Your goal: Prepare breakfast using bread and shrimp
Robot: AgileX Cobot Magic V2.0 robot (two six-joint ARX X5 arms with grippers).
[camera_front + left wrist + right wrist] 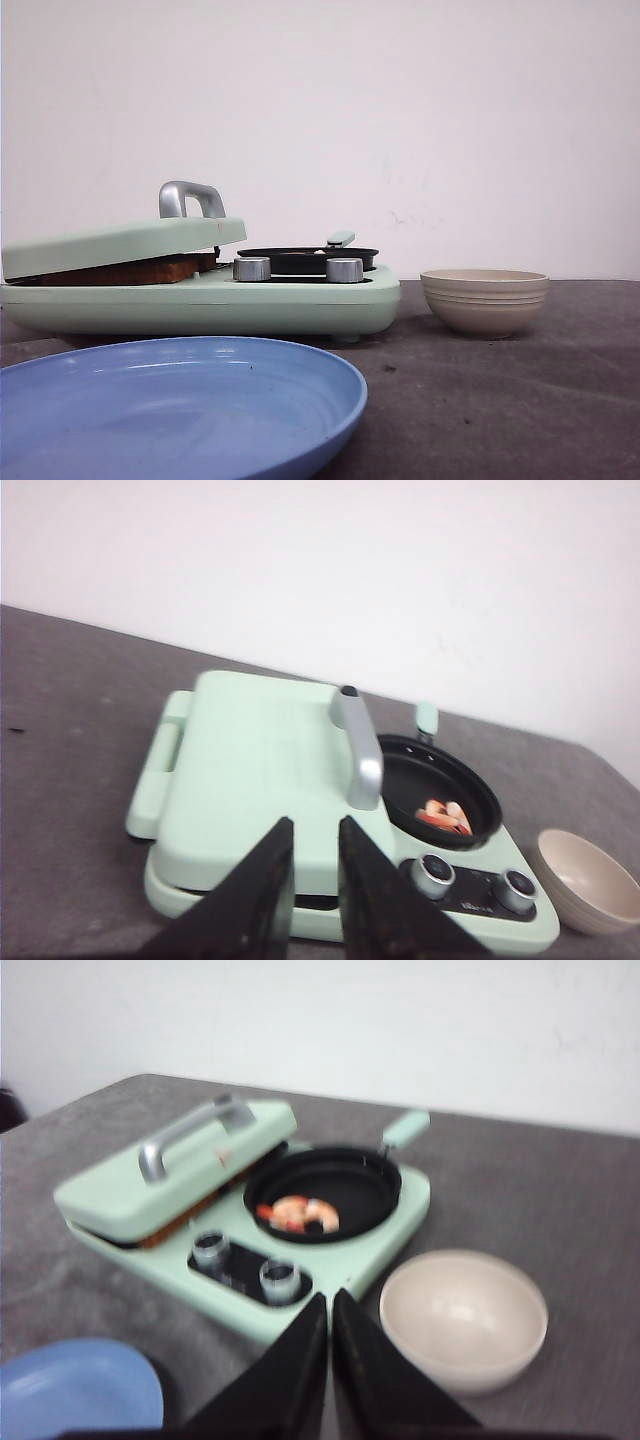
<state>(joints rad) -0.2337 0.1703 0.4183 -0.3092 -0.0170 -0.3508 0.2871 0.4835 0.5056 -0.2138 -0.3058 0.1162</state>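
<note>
The bread [140,271] lies in the mint-green breakfast maker [200,305] under its lid [120,245], which rests slightly raised on it; only the brown crust edge [185,1225] shows. Pink shrimp [445,817] [297,1214] lie in the black round pan [440,780] on the maker's right side. My left gripper [315,830] hovers over the lid's near edge, narrowly open and empty. My right gripper [327,1302] is shut on nothing, above the table between the maker's front corner and the bowl. Neither gripper appears in the front view.
A beige bowl [485,300] [465,1315], holding nothing, stands right of the maker. A blue plate [180,410] [75,1390] sits nearest the robot on the dark grey table. The lid carries a silver handle [190,198]; two silver knobs [252,268] face forward.
</note>
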